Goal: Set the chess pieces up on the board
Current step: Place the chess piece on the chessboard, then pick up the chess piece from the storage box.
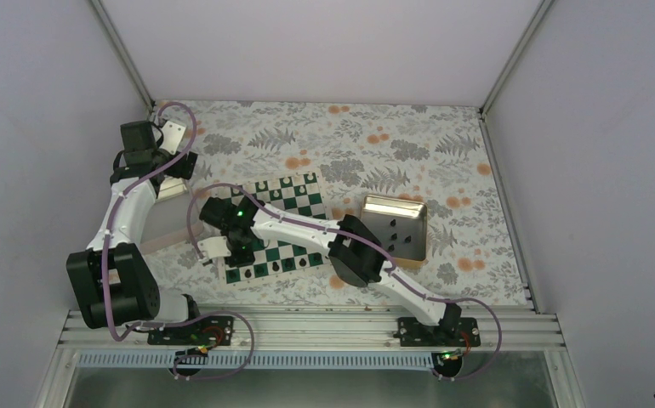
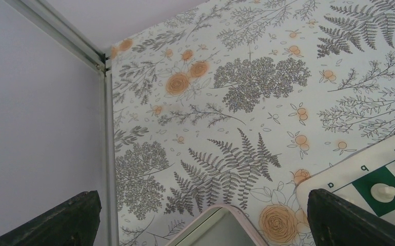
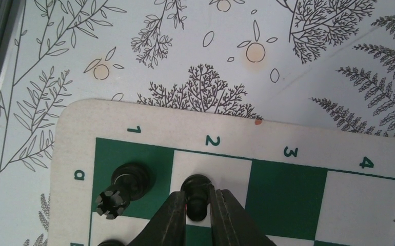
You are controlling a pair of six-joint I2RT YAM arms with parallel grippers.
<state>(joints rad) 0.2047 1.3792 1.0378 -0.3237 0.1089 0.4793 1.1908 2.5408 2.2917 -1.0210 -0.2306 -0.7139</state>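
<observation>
The board lies mid-table, green and white with a cream border. My right gripper is shut on a black pawn that stands on the white square by the "2" at the board's corner. A black rook stands on the green corner square beside it. From above, the right gripper is over the board's near left corner, with black pieces along the near row. My left gripper is open and empty, held above the far left of the table.
A gold tray right of the board holds several black pieces. A pinkish-rimmed tray lies under the left gripper, next to the board's far corner, where a white piece stands. Enclosure walls are close on the left.
</observation>
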